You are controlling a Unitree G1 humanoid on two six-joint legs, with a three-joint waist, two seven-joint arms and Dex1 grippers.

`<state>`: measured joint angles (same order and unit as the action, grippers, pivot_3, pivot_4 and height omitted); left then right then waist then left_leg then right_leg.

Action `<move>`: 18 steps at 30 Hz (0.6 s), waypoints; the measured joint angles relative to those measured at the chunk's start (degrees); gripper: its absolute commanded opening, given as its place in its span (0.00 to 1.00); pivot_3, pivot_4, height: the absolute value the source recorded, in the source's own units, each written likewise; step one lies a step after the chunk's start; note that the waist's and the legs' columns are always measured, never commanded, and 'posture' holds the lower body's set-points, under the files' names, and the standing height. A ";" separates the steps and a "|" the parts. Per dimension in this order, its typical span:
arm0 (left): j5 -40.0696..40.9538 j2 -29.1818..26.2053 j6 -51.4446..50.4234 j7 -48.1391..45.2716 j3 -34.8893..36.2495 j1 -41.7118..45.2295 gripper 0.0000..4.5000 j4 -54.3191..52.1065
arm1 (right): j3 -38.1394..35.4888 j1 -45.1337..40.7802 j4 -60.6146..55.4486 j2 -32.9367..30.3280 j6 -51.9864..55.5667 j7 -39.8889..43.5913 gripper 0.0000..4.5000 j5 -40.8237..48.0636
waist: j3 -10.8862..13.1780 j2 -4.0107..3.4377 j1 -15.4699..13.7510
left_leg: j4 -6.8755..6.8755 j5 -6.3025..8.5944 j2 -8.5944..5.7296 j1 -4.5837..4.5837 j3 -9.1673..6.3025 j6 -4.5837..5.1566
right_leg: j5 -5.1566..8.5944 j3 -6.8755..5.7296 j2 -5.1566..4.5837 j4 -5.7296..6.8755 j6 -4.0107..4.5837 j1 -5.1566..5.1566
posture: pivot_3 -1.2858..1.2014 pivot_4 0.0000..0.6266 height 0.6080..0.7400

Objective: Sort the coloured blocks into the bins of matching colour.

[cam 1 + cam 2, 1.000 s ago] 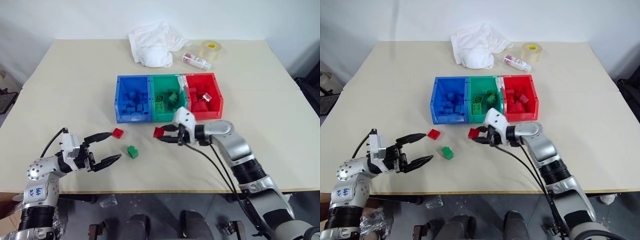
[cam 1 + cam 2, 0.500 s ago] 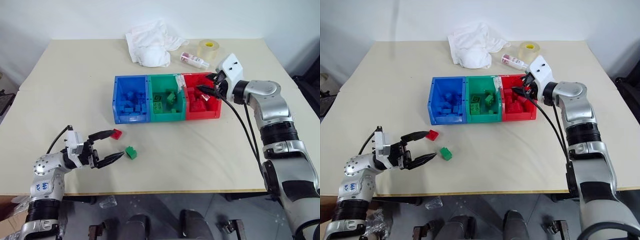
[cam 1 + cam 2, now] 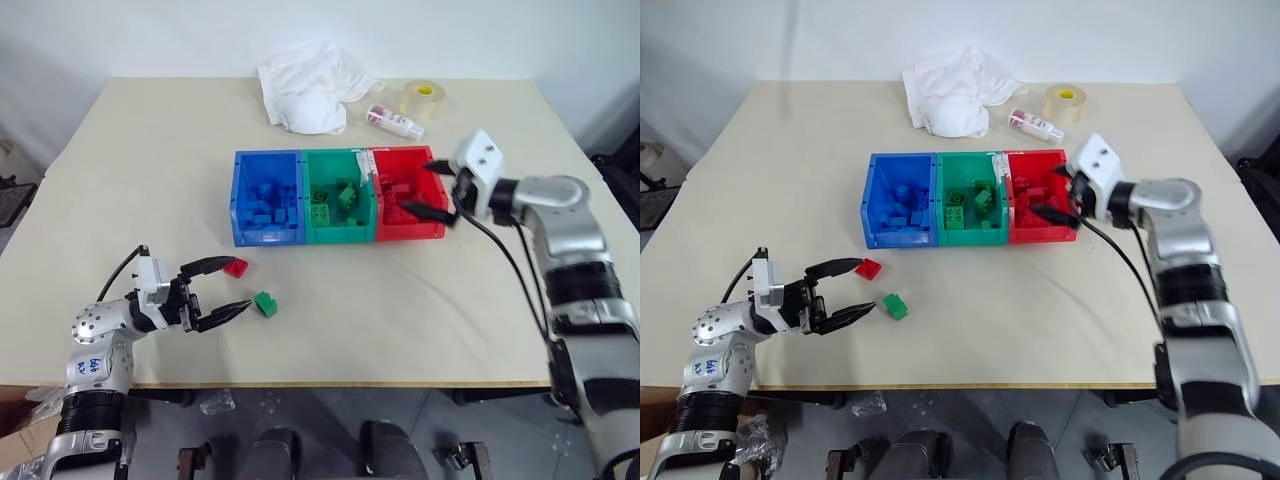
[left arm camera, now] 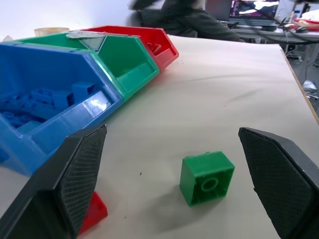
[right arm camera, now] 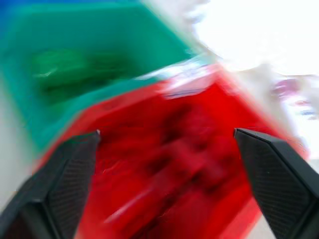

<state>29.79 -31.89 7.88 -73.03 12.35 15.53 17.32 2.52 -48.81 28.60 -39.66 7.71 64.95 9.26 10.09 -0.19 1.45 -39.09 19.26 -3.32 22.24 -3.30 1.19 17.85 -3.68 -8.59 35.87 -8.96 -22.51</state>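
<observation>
Table (image 3: pixel 150 150), beige, carries everything you have listed here; the bins serve as your landmark.

Bins (image 3: pixel 340 195): three joined tubs in a row at the middle of the table, blue (image 3: pixel 265 195) on the robot's left, green (image 3: pixel 337 195) in the centre, red (image 3: pixel 405 192) on the right. Each already holds several blocks of its own colour.

White cloth (image 3: pixel 308 88): crumpled, beyond the bins toward the far edge of the table.

Tape roll (image 3: pixel 421 100): clear, beyond the red bin, to the right of the cloth.

Small bottle (image 3: pixel 393 122): lying on its side between the cloth and the tape roll, just behind the red bin.

Right gripper (image 3: pixel 437 188): you will find it at the right end of the red bin, over its rim, fingers spread wide and carrying nothing.

Left gripper (image 3: pixel 222 288): well in front of the blue bin, low over the table, fingers spread apart and empty. The two loose blocks lie at its fingertips.

Green block (image 3: pixel 264 303): on the table in front of the blue bin, just beside the tip of one finger of the left gripper; you cannot tell whether they touch.

Red block (image 3: pixel 236 267): on the table in front of the blue bin, nearer to it than the green block, at the tip of the other finger.
</observation>
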 measured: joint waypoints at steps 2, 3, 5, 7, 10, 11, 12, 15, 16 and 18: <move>-0.05 0.04 0.15 0.08 0.07 -0.29 1.00 0.04 | -0.93 6.02 -6.43 -3.40 2.92 4.77 0.99 3.28 | 0.00 0.00 -0.05 | -0.03 0.00 0.01 0.03 0.02 0.00 | 0.00 0.00 0.00 -0.02 0.00 0.01 | 0.52 0.24 1.00; -0.05 0.03 0.22 0.14 0.11 -0.57 1.00 -0.04 | -1.40 8.52 -9.06 -5.21 3.97 6.76 0.99 4.67 | 0.00 0.00 -0.06 | -0.03 0.00 0.01 0.03 0.02 0.00 | 0.00 0.01 0.00 -0.03 0.00 0.00 | 0.52 0.24 1.00; -0.05 -0.06 0.34 0.46 0.56 -2.21 1.00 -0.38 | -2.97 13.65 -13.75 -9.25 5.45 11.18 0.99 7.32 | 0.00 0.00 -0.04 | -0.02 0.00 0.03 0.01 0.04 0.00 | 0.00 0.01 0.01 -0.04 0.00 0.01 | 0.52 0.24 1.00; -0.05 -0.08 0.35 1.03 1.07 -4.15 1.00 -1.01 | -3.94 16.75 -16.09 -12.36 6.41 13.88 0.99 8.78 | 0.00 0.00 0.24 | -0.01 0.00 0.11 -0.04 0.16 0.00 | 0.00 0.04 0.03 -0.06 0.00 0.01 | 0.52 0.24 1.00; 0.16 -0.35 0.32 2.59 2.89 -9.09 1.00 -4.56 | -4.53 19.20 -16.89 -14.60 5.96 17.32 0.99 9.81 | 0.00 0.00 0.39 | 0.04 0.01 0.21 -0.09 0.31 -0.01 | 0.00 0.11 0.06 -0.16 0.00 0.01 | 0.52 0.24 1.00; 0.19 -0.64 0.29 3.13 3.66 -10.94 1.00 -5.62 | -4.56 19.51 -16.77 -14.86 5.89 18.11 0.99 9.86 | 0.00 0.00 0.36 | 0.04 0.01 0.21 -0.10 0.33 -0.01 | 0.00 0.14 0.05 -0.16 0.00 -0.01 | 0.52 0.24 1.00; 0.22 -0.81 0.27 3.67 4.65 -12.63 1.00 -6.53 | -4.47 19.43 -16.57 -14.82 5.91 18.52 0.99 9.95 | 0.00 0.00 0.33 | 0.04 0.01 0.21 -0.10 0.34 -0.01 | 0.00 0.15 0.05 -0.18 0.00 -0.01 | 0.52 0.24 1.00; 0.37 -1.30 0.13 5.92 8.69 -20.55 1.00 -10.82 | -3.91 17.15 -14.45 -14.23 5.86 19.54 0.99 10.21 | 0.00 0.00 0.10 | 0.02 0.01 0.22 -0.09 0.36 -0.01 | 0.00 0.17 0.03 -0.29 0.00 0.01 | 0.52 0.24 1.00; 0.52 -1.41 -0.11 6.71 10.01 -23.38 1.00 -12.75 | -3.55 16.13 -13.79 -13.89 5.68 19.96 0.99 10.22 | 0.00 0.00 0.03 | 0.02 0.02 0.22 -0.09 0.35 -0.01 | 0.00 0.20 0.02 -0.30 0.00 0.02 | 0.52 0.24 1.00; 0.92 -1.43 -0.51 7.79 12.04 -28.20 1.00 -16.00 | -2.57 14.59 -12.61 -13.00 5.20 20.58 0.99 10.21 | 0.00 0.00 -0.20 | 0.01 0.03 0.22 -0.08 0.32 -0.01 | 0.00 0.20 0.00 -0.36 0.00 0.06 | 0.52 0.24 1.00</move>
<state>30.71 -33.32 7.38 -65.24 24.39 -12.68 1.32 -0.05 -34.23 15.99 -52.66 12.91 85.54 19.46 10.10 -0.19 1.25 -39.08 19.29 -3.09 22.16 -2.98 1.17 17.85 -3.48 -8.59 35.51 -8.95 -22.44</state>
